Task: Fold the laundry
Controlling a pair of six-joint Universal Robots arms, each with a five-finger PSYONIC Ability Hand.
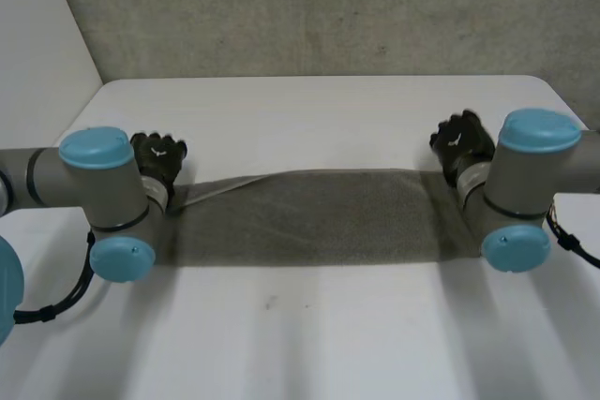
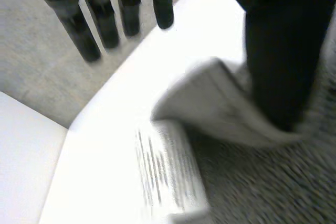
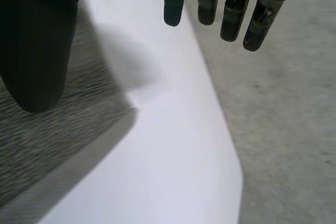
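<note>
Towel laid out long, ready for its next fold

The towel (image 1: pixel 309 217) lies on the counter (image 1: pixel 309 325) in a long strip. The left robot hand (image 1: pixel 157 158) is at the towel's left end, the right robot hand (image 1: pixel 461 142) at its right end. Both have straight fingers and hold nothing. Next, I think, each must pinch a corner. The arms hide the towel's ends.

In your head view, both ends of the towel (image 1: pixel 309 217) are hidden, behind the left arm (image 1: pixel 105 186) at frame left and the right arm (image 1: pixel 525 175) at frame right. In the left wrist view its label (image 2: pixel 168 174) is blurred, so you cannot read the print.
</note>
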